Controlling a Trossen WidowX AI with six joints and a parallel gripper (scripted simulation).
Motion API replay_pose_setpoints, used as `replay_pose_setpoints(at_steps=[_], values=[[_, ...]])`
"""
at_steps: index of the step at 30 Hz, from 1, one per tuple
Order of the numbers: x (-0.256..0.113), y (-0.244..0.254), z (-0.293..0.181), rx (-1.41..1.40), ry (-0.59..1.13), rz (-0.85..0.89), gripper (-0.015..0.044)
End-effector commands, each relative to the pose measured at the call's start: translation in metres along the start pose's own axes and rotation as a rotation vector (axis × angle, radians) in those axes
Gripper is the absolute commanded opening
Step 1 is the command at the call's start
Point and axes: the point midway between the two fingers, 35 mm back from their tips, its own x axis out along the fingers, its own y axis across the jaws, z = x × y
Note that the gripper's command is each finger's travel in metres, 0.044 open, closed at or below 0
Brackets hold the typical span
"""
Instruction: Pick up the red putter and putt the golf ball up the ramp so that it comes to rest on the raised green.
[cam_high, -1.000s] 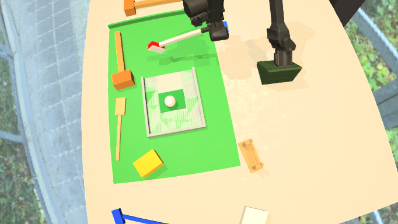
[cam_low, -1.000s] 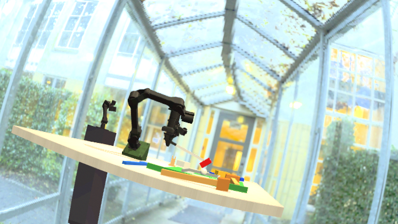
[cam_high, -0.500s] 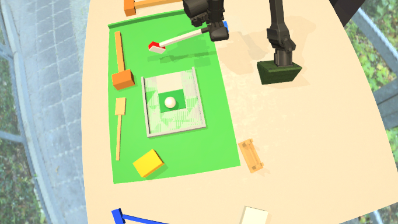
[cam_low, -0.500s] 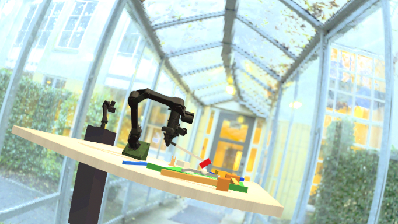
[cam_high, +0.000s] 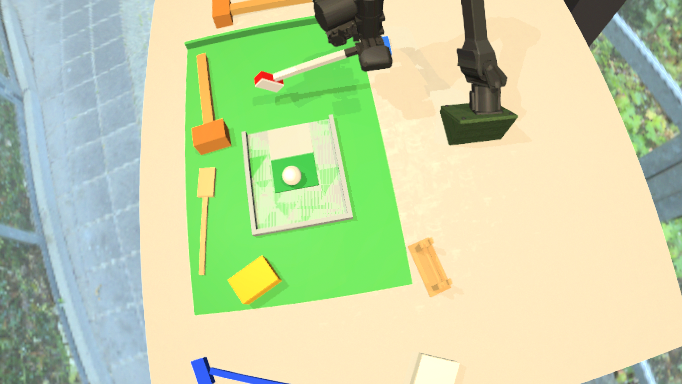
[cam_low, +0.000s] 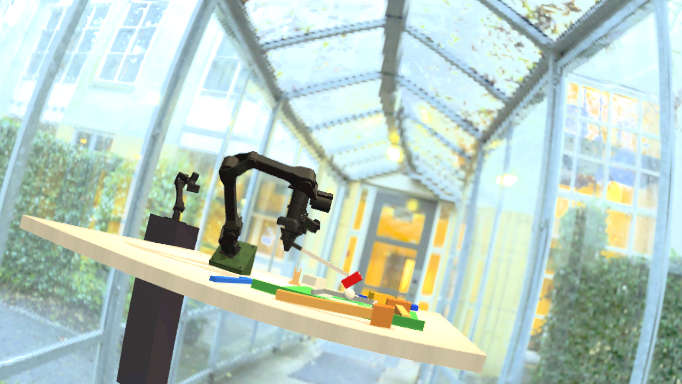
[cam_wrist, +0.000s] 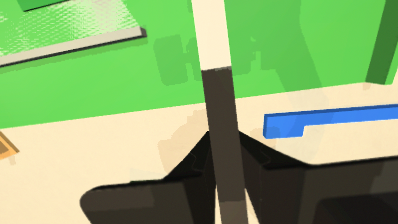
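The gripper (cam_high: 354, 51) (cam_low: 289, 247) (cam_wrist: 223, 137) is shut on the dark grip of the red putter (cam_high: 310, 65) (cam_low: 351, 280) (cam_wrist: 220, 100). The pale shaft slants down from the fingers to the red head, which has a white face and hangs above the mat, with its shadow below it in the top view. The white golf ball (cam_high: 291, 175) (cam_low: 349, 294) sits on the dark green raised green (cam_high: 309, 172) (cam_wrist: 42, 4), left of its middle in the top view. The pale ramp (cam_high: 290, 142) adjoins that green on the putter's side. The ball is out of the wrist view.
Grey rails (cam_high: 342, 175) (cam_wrist: 100, 46) stand around the raised green. On the green mat (cam_high: 340, 260) lie an orange mallet (cam_high: 211, 136), a tan mallet (cam_high: 206, 182) and a yellow block (cam_high: 254, 279). A wooden rack (cam_high: 430, 267) stands beside it. A blue piece (cam_wrist: 284, 126) lies near the gripper.
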Motion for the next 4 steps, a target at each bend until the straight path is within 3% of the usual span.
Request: replay_pose_setpoints(at_steps=[1, 4], values=[[-0.0001, 0.0001, 0.0007, -0.002, -0.004, 0.0, 0.0], [-0.0001, 0.0001, 0.0007, -0.002, -0.004, 0.0, 0.0]])
